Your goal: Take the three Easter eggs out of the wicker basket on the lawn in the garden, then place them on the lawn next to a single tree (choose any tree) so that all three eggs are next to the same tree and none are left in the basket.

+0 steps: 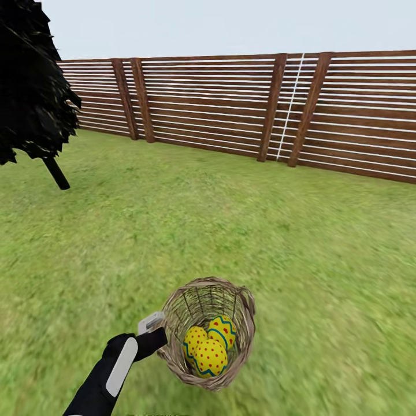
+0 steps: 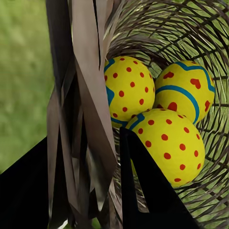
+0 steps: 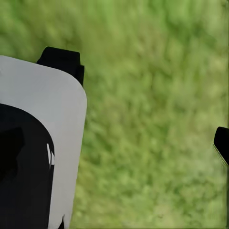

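Basket carried by its rim, three eggs inside

Left gripper is clamped on the rim of the wicker basket at the basket's 9 o'clock side; in the left wrist view one dark finger sits inside the weave and the other outside, pinching the wall. The basket hangs tilted above the lawn, mouth toward the camera. Inside lie three Easter eggs, touching one another: I count three, all yellow with blue zigzags, two with red dots and one with red hearts. They look smooth, rigid and rounded, so probably apt to slip or roll; a grip across the middle seems safest. The open weave looks light but springy. Right gripper hovers over grass, spread wide and holding nothing. One dark-leaved, thin-trunked tree stands at 10 o'clock, a slatted fence beyond.
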Controlling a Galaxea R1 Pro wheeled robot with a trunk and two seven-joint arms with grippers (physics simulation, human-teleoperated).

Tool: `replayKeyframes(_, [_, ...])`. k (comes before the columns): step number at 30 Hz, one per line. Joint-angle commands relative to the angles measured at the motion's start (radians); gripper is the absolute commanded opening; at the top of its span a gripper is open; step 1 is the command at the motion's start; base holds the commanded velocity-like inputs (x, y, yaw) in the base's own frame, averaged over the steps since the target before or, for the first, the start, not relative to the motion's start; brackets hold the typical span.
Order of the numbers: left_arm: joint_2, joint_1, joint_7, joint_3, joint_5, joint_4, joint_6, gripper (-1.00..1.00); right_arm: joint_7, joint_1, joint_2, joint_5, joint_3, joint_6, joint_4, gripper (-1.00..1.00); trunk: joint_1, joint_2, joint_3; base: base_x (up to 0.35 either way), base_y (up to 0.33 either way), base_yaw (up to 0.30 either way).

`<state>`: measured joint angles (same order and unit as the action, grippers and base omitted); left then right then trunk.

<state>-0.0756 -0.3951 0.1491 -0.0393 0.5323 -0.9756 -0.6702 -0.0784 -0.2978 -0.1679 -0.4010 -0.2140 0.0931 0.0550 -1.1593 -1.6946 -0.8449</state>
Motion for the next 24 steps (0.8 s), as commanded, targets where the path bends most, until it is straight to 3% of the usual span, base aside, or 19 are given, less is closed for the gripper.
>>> replayKeyframes(1, [-0.001, -0.001, 0.007, -0.002, 0.021, -0.001, -0.003, -1.00, -0.001, -0.001, -0.001, -0.007, -0.008, 0.007, 0.004, 1.00, 0.000, 0.000, -0.001, 0.000, 0.000, 0.291])
replayKeyframes(24, [-0.001, -0.001, 0.007, -0.002, 0.021, -0.002, -0.003, -1.00, 0.000, -0.001, -0.002, -0.006, -0.008, 0.010, 0.003, 1.00, 0.000, 0.000, -0.001, 0.000, 0.000, 0.291])
